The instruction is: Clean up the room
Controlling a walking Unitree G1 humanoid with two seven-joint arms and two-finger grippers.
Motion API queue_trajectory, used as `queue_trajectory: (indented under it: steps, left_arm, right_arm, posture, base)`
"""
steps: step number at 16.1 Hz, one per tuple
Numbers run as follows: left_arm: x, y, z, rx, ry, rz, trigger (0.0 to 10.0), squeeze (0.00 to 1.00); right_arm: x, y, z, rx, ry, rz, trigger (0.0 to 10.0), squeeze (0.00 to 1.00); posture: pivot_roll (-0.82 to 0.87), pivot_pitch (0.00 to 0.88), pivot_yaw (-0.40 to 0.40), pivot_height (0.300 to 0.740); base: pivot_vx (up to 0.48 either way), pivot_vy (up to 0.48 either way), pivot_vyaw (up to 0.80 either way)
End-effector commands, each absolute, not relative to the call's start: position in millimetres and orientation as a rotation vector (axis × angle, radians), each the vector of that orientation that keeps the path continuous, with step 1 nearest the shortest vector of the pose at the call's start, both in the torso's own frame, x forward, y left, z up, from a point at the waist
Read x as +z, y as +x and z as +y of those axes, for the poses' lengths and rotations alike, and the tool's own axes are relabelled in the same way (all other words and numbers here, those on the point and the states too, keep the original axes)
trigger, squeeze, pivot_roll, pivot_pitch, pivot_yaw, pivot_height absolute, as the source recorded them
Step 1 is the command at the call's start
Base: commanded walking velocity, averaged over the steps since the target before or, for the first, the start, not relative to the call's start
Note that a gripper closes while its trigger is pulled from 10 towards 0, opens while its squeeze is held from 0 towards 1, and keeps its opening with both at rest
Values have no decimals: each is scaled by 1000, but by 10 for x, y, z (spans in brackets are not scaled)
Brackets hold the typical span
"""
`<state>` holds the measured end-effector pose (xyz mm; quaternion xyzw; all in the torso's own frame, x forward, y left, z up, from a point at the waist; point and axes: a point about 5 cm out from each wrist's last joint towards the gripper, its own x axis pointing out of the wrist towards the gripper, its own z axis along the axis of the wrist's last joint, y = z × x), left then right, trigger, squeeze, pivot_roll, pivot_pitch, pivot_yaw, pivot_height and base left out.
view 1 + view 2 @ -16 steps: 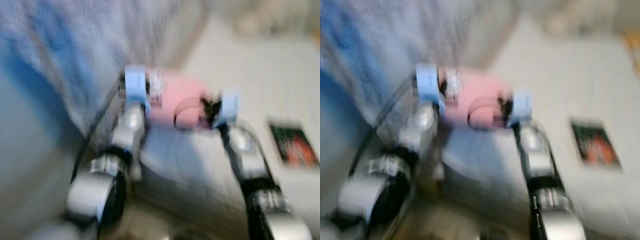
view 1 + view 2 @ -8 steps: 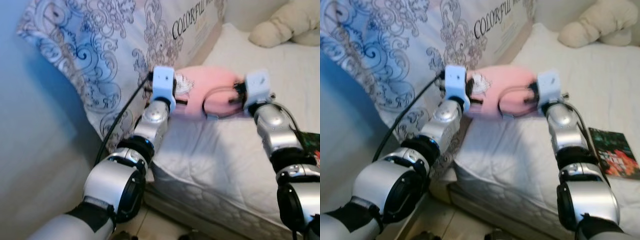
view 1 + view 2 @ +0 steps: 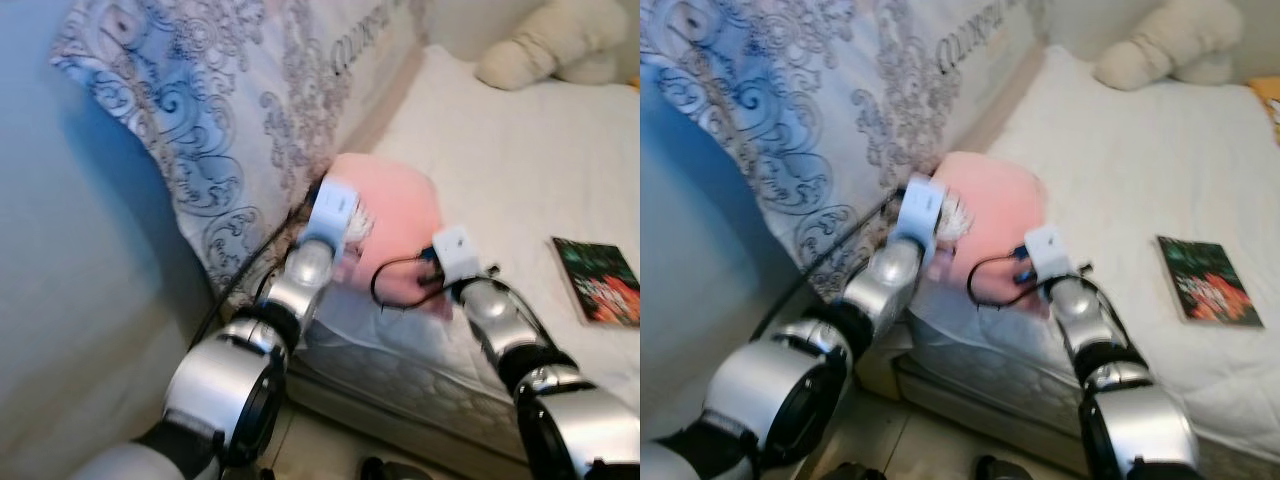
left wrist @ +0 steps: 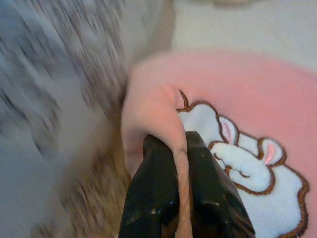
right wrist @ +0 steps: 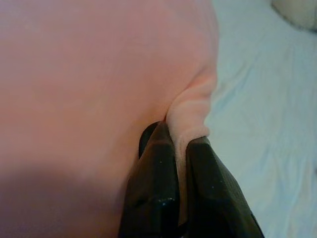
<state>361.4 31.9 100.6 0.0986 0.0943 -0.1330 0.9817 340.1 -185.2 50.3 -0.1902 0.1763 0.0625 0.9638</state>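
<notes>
Pink pillow [image 3: 395, 205]: soft pink cushion with a white rabbit motif outlined in brown; sits at the near corner of the bed, against the patterned bedding, held by both arms.
Left end effector [image 4: 181, 144]: clamped on a pinched fold of the pillow beside the rabbit motif.
Right end effector [image 5: 182, 141]: clamped on a fold at the pillow's plain pink edge.
Bed [image 3: 500, 180]: white sheet, mattress edge just below the arms.
Patterned bedding [image 3: 230, 110]: blue-grey scrollwork, propped upright along the bed's left side.
Book [image 3: 598, 281]: dark cover, flat on the sheet, well apart from the pillow.
Plush toy [image 3: 545, 45]: cream, at the far end of the bed.
Progress: judged early; pillow gripped but not yet placed, book and toy untouched.
Containers: none visible.
</notes>
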Motion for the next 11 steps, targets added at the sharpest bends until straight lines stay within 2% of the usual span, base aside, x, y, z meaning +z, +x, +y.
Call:
queue_trajectory:
  steps: [1,4,7,11]
  left_arm:
    - [1019,3538,89,-315,171,178,10000,0]
    - [1160,3671,259,-278,210,130,10000,0]
    - [1355,3793,366,-250,250,69,10000,0]
    - [1239,3765,459,-266,343,85,10000,0]
  right_arm:
    - [480,3385,-1913,95,-349,383,10000,0]
    - [424,3367,-1739,108,-222,391,10000,0]
    - [420,3372,-1604,141,-195,382,10000,0]
    - [333,3323,-1518,129,-100,433,10000,0]
  posture:
    - [-162,64,-3,740]
    - [-155,72,-9,740]
    - [-160,71,-12,740]
    - [-161,68,-12,740]
  base:
    - [0,0,0]
    - [0,0,0]
    - [0,0,0]
    - [0,0,0]
